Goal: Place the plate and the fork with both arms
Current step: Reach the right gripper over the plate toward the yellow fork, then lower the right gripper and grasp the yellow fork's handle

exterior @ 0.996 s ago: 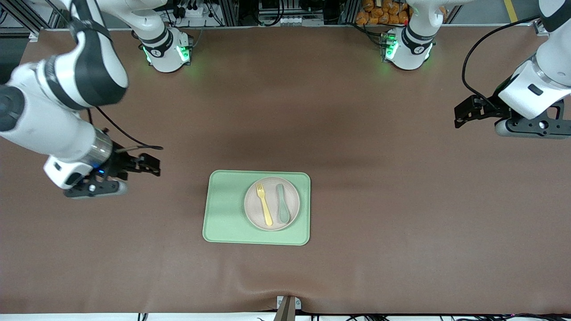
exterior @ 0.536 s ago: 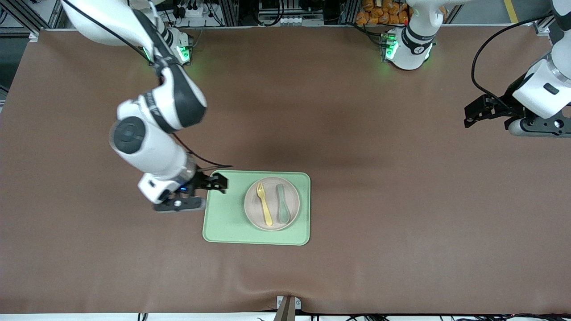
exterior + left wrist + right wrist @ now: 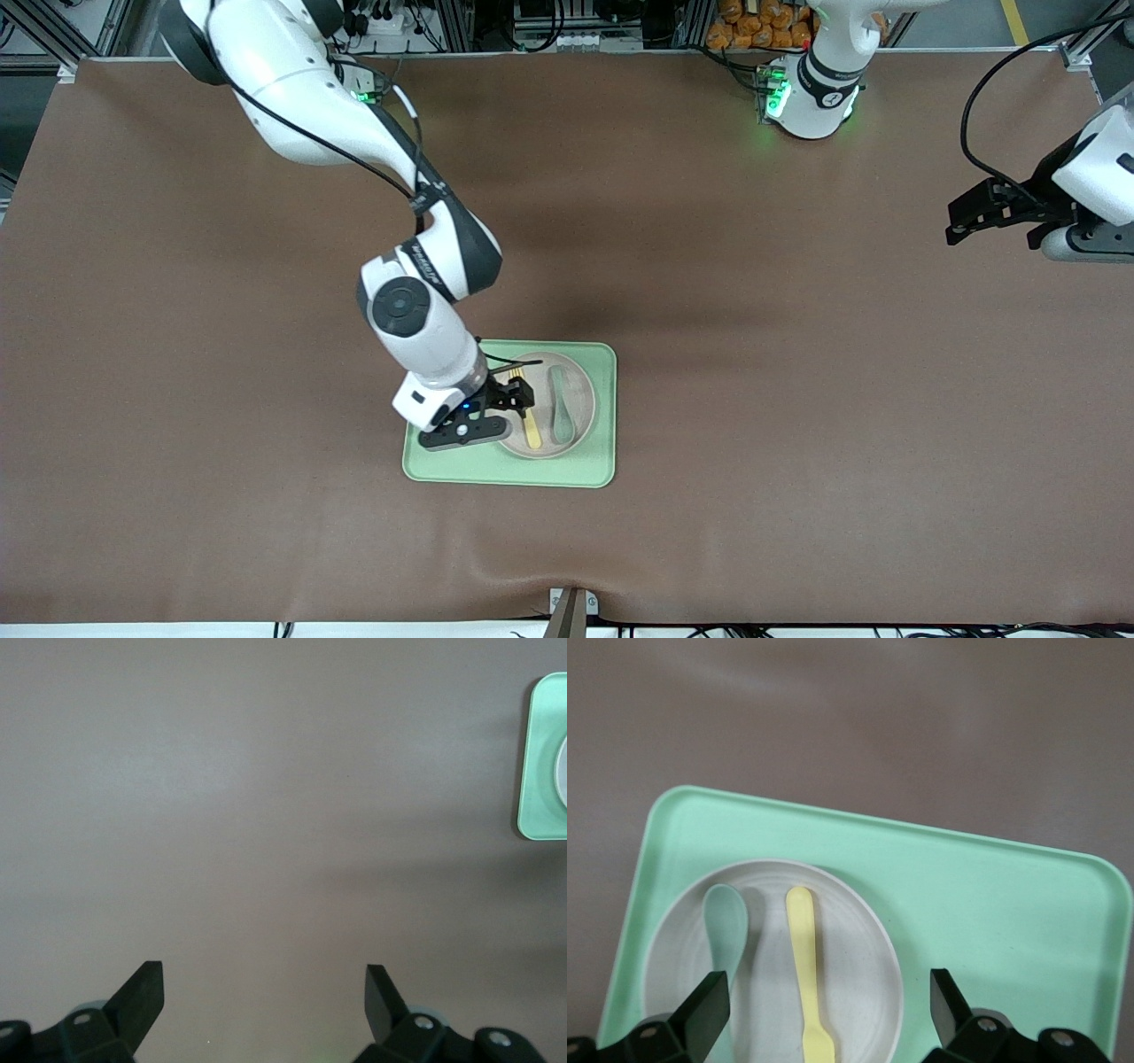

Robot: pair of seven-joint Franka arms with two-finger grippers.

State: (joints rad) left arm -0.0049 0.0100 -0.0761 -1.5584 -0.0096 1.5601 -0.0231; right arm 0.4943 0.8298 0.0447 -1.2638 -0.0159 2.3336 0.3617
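The small beige plate (image 3: 581, 400) (image 3: 864, 988) sits on the light-green tray (image 3: 509, 472) (image 3: 992, 904). On the plate the yellow fork (image 3: 532, 433) (image 3: 803, 966) lies beside a grey-green spoon (image 3: 561, 409) (image 3: 726, 926). My right gripper (image 3: 522, 396) (image 3: 827, 981) hangs open well above the plate, its black fingers (image 3: 709, 997) lined up over the fork's tine end without touching it. It hides part of the plate and the fork's tines in the front view. My left gripper (image 3: 961, 220) (image 3: 264, 973) waits open over bare table at the left arm's end.
The brown mat (image 3: 797, 399) covers the table. In the left wrist view a corner of the tray (image 3: 539, 771) shows at the frame's edge. A small metal bracket (image 3: 571, 607) sits at the table edge nearest the front camera.
My right arm has swung in from its end of the table to above the tray and plate, gripper still open. The left arm has drifted a little farther toward its own end.
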